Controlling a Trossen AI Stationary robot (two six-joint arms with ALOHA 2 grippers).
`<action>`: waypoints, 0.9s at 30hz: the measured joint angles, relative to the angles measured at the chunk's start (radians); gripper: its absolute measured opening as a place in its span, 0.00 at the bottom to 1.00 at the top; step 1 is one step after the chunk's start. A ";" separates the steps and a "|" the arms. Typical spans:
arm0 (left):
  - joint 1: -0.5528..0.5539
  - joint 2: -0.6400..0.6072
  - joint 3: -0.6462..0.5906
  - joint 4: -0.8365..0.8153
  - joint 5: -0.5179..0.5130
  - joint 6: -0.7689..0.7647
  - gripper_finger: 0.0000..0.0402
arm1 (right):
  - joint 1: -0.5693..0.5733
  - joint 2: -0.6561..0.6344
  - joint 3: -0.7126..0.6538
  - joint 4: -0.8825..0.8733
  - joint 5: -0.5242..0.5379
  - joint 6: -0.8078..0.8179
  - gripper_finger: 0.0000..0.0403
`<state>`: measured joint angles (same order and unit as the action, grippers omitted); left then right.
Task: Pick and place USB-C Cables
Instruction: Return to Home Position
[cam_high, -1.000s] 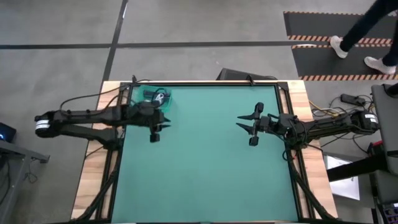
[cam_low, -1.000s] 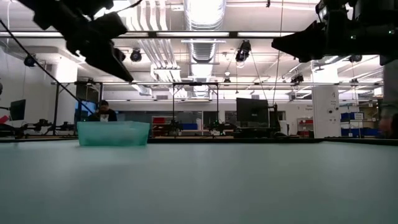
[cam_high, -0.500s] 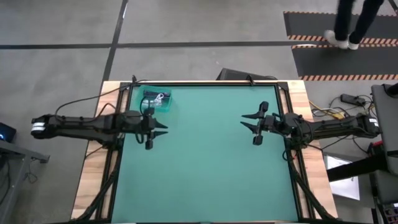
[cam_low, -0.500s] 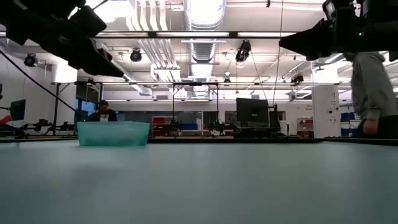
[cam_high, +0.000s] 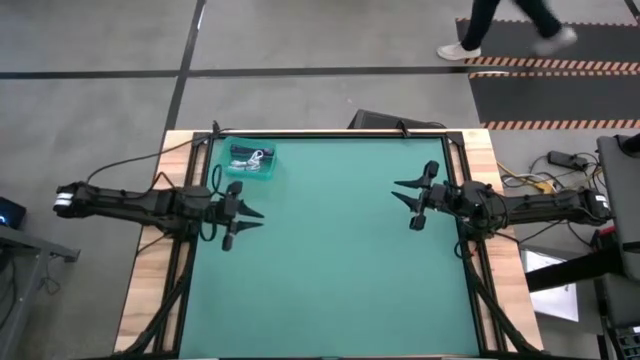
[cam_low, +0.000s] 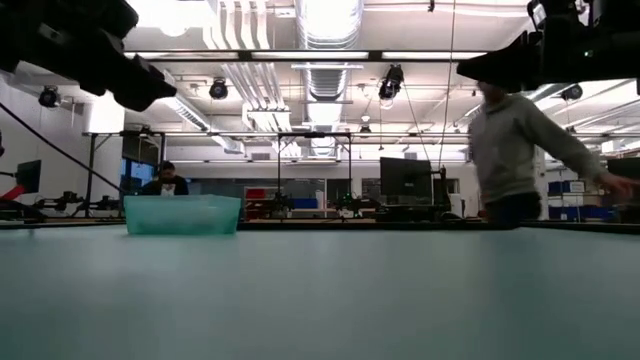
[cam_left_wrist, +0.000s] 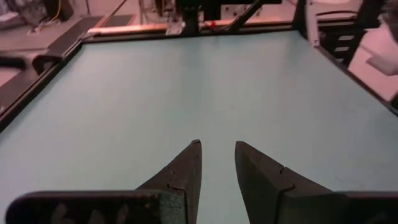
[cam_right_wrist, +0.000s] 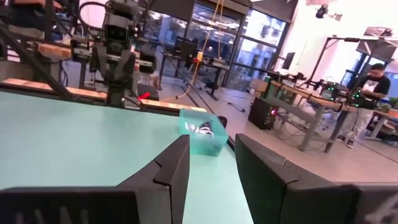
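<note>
Green mat covers the table (cam_high: 330, 290), bare apart from a teal bin (cam_low: 182, 215) at its far left corner. The cables (cam_high: 252, 156), white and dark, lie inside the bin; they are too small to count. The left gripper (cam_high: 245, 213) hangs above the mat near the bin, fingers apart, holding nothing. The right gripper (cam_high: 405, 200) hangs over the right side, well apart from the bin, also spread and empty. A person (cam_low: 510, 150) walks beyond the table's far edge. The job looks done, bar parking the 2 arms. 2 likely risks: the left arm could clip the bin and spill cables if it swings that way, and a passer-by could stray within an arm's reach.
</note>
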<state>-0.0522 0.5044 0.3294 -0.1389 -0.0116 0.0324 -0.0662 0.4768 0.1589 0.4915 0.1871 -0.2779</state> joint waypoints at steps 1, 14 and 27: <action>-0.006 -0.011 0.000 -0.002 0.000 0.004 0.20 | 0.000 -0.007 0.000 -0.007 0.000 -0.001 0.29; -0.037 -0.215 -0.093 -0.026 0.002 0.025 0.03 | -0.016 -0.081 0.000 -0.105 0.008 -0.003 0.29; -0.036 -0.486 -0.102 -0.141 -0.026 0.027 0.00 | -0.016 -0.210 0.000 -0.231 0.016 0.005 0.29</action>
<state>-0.0887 0.0184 0.2278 -0.2803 -0.0380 0.0595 -0.0822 0.2666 0.1589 0.2606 0.2031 -0.2725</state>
